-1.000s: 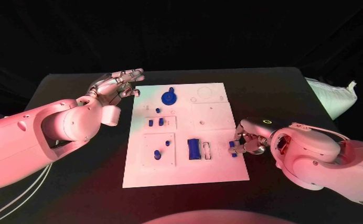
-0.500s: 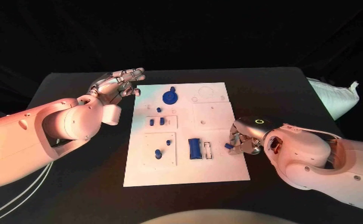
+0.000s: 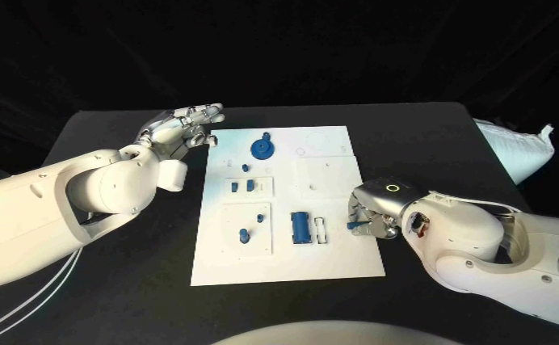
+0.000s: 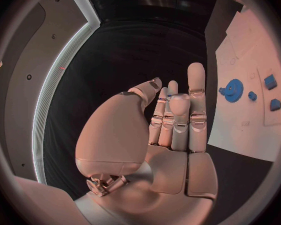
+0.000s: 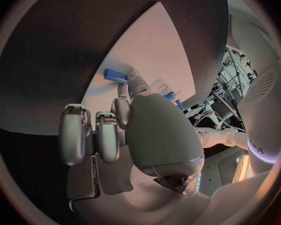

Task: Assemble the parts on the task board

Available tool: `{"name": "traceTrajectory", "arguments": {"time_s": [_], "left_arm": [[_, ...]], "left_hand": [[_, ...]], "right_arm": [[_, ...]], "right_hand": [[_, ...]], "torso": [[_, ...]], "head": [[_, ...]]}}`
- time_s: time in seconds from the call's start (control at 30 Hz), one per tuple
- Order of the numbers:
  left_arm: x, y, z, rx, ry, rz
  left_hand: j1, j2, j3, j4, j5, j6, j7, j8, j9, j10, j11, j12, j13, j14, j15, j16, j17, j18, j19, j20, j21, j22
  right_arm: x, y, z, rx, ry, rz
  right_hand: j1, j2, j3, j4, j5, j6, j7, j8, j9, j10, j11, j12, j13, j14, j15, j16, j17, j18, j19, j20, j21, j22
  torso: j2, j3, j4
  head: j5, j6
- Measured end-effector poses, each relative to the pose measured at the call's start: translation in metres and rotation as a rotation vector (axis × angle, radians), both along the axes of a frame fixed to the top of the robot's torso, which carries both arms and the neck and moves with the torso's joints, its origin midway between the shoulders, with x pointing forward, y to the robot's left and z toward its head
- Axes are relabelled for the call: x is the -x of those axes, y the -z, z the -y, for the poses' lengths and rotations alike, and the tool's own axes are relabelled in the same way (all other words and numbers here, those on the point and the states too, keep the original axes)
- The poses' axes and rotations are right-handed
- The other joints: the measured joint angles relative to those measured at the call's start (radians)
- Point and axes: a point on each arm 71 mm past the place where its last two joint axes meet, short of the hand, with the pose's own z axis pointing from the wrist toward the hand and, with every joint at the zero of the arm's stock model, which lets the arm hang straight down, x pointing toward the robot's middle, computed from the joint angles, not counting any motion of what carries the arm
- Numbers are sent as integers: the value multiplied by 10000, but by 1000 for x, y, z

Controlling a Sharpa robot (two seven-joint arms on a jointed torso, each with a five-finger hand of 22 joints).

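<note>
The white task board (image 3: 332, 260) lies in the middle of the black table. On it sit a round blue part (image 3: 263, 149), several small blue parts (image 3: 241, 187) and a long blue part (image 3: 300, 227) beside a white bar. My right hand (image 3: 373, 220) is at the board's right edge, and its fingertips pinch a small blue part (image 3: 353, 225) well above the board. The right wrist view shows that blue part (image 5: 115, 76) at the fingertips (image 5: 133, 80). My left hand (image 3: 184, 130) hovers by the board's far left corner, fingers apart and holding nothing; the left wrist view shows the left hand (image 4: 172, 120) with the round blue part (image 4: 232, 91) beyond it.
A white bag (image 3: 513, 149) lies at the table's right edge. Bare black table (image 3: 116, 280) surrounds the board on all sides.
My right hand has shifted slightly left over the board's right edge, carrying the small blue part. The left hand has stayed where it was.
</note>
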Motion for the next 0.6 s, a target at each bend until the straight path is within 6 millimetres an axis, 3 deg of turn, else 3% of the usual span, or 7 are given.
{"name": "traceTrajectory", "arguments": {"time_s": [0.1,0.17,0.27,0.43,0.47,0.6], "left_arm": [[0,0,0,-11,-2,5],[0,0,-1,-17,-3,7],[0,0,-1,-23,-1,11],[0,0,-1,-31,1,15],[0,0,-1,-32,2,16],[0,0,0,-36,5,18]], "left_hand": [[0,0,0,0,0,0,0,0,0,0,0,0,7,0,0,0,0,0,0,0,0,0],[0,0,0,0,0,0,0,0,0,0,0,0,7,0,0,0,0,0,0,0,0,0],[0,0,0,0,0,0,0,0,0,0,0,0,7,0,0,0,0,-1,0,0,0,0],[0,0,0,0,0,0,0,0,0,0,0,0,6,0,0,0,1,0,0,0,0,0],[0,0,0,1,0,0,0,0,0,0,0,0,6,0,0,0,-15,0,0,0,0,1],[0,0,0,1,0,0,0,0,0,0,0,0,5,0,0,0,-23,-1,0,0,0,1]], "right_arm": [[-1,0,0,-10,14,-29],[-1,-1,1,-13,47,-28],[-2,-1,2,-24,86,-18],[-2,-1,3,-112,138,16],[-2,-1,3,-148,161,34],[-2,0,4,-368,297,72]], "right_hand": [[-87,87,536,82,18,-19,19,-143,-23,0,0,-39,1,0,0,0,0,1,0,0,0,0],[-111,112,1321,140,-70,-4,52,-275,-52,1,0,-77,-8,-22,22,0,0,0,0,0,0,7],[-152,152,2041,241,-155,69,64,-407,-192,54,53,83,-92,-22,22,0,-1,0,0,0,0,43],[-363,238,2294,157,-403,154,101,-452,-134,92,92,395,-154,-22,22,80,-2,0,0,0,109,106],[-615,247,2686,89,-496,155,101,-451,-132,119,119,566,-158,-22,22,114,-1,0,0,0,109,106],[-1060,57,3086,-6,-593,191,137,-451,-134,184,179,610,-613,-21,22,126,-2,1,0,0,155,106]], "torso": [[0,2,0],[-1,2,0],[-3,2,2],[-9,2,-3],[-11,4,-3],[-11,5,-2]], "head": [[12,-16],[22,-23],[26,-28],[41,-39],[42,-39],[46,-40]]}}
